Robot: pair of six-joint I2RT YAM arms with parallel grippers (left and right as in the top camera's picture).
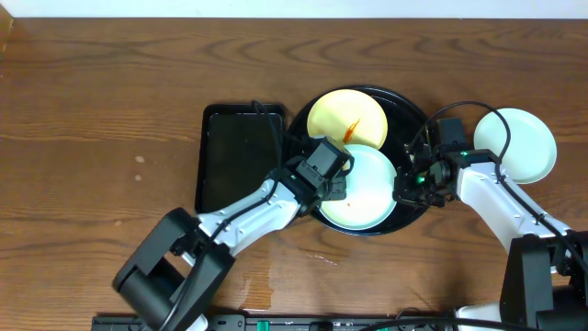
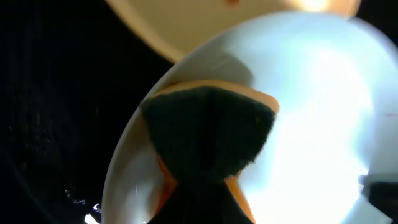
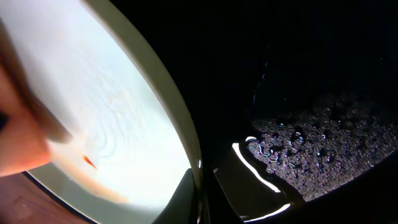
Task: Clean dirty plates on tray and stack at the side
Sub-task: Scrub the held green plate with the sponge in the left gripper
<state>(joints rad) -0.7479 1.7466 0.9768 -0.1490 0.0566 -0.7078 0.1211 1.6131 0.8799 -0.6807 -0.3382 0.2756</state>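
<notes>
Black tray (image 1: pixel 411 114), red-smeared yellow plate (image 1: pixel 331 114), mint plate (image 1: pixel 367 198), green-orange sponge (image 2: pixel 208 130)

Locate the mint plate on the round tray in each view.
Overhead: mint plate, lower half of the tray, centre-right.
Left wrist: fills the right side, under the sponge.
Right wrist: left side, rim curving downward.
Shared landmark: the glossy black tray.

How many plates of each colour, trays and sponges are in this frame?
Pale yellow plate: 1
Mint-blue plates: 2 (tray plate, table plate)
Black trays: 2 (round tray, rectangular tray)
Sponge: 1
Total: 6
</notes>
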